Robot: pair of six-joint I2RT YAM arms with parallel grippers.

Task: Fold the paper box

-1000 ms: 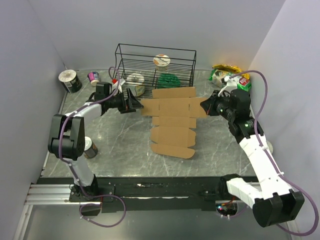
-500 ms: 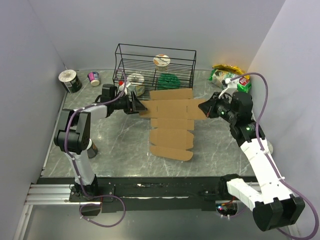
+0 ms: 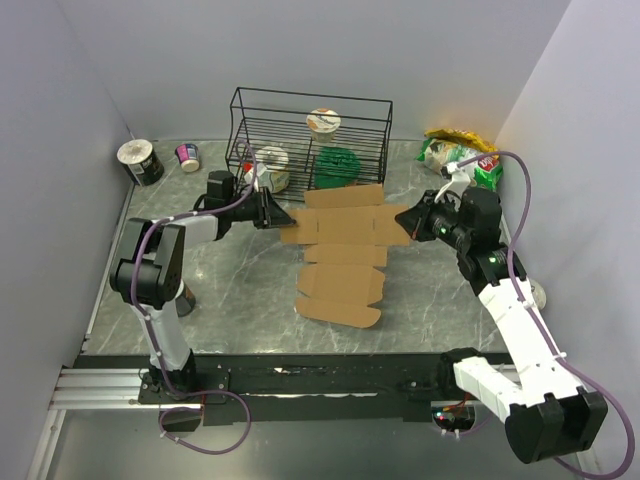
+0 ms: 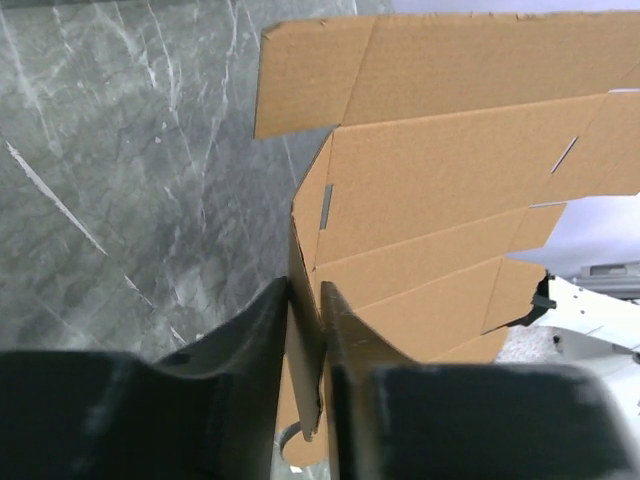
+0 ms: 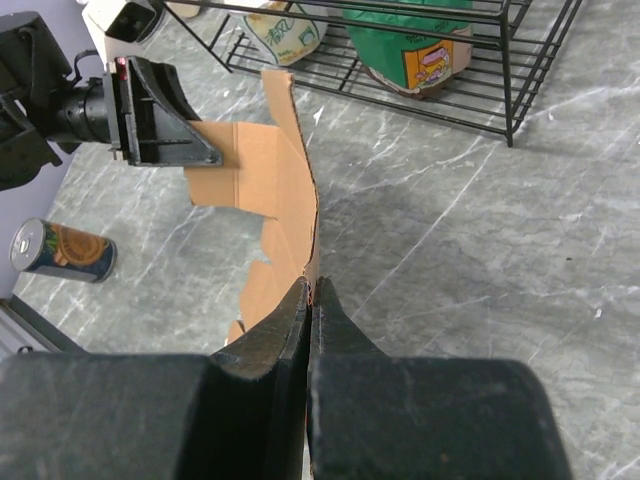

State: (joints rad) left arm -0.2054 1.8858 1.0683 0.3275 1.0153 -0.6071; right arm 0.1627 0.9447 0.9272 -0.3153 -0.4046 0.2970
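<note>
Both arms have nudged inward over the last second, so the box (image 3: 340, 250) looks a bit narrower from above and its near flap has slid slightly further from the rack (image 3: 310, 93). It's an unfolded die-cut sheet, sitting in front of the rack over the bench (image 3: 240, 290), far edge just short of the rack's front wires. Left fingers (image 3: 268, 211) are still closing on the sheet's left side flap, with cardboard in the slit between them. Right fingers (image 3: 408, 219) are pinched pretty much closed on the right edge, and from that wrist cam the sheet bows upward off the bench. A can (image 3: 180, 297) sits well out in front of the rack's left end, clear of the box.
</note>
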